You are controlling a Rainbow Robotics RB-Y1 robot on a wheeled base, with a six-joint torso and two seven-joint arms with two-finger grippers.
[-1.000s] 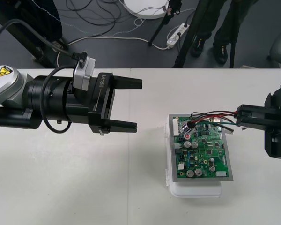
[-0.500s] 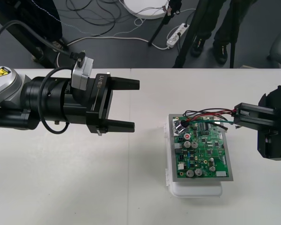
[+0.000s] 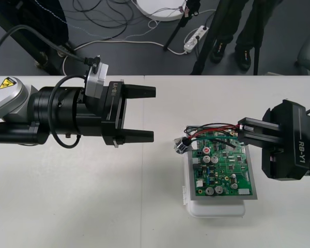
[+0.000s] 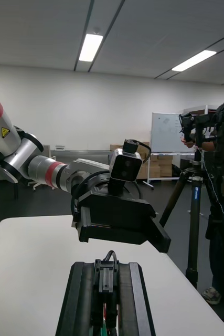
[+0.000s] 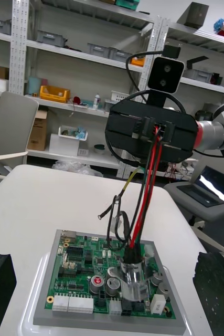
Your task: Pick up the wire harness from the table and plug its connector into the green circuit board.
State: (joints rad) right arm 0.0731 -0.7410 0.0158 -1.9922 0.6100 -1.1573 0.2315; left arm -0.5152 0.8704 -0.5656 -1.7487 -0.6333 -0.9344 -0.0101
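Where your right claw (image 3: pixel 241 130) clamps the plug end of the wire harness (image 3: pixel 212 128) above the green circuit board's (image 3: pixel 225 168) far edge, the wires trail left to the metal socket (image 3: pixel 183 145), hanging at the board's far left corner. Your left claw (image 3: pixel 153 113) hovers wide open and empty over the worktop (image 3: pixel 93 206), well apart.

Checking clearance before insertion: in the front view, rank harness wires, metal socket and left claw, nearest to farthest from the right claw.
1. Harness wires: clamped in the right claw.
2. Metal socket: by the green circuit board's far-left corner.
3. Left claw: open, farthest, off to the left.
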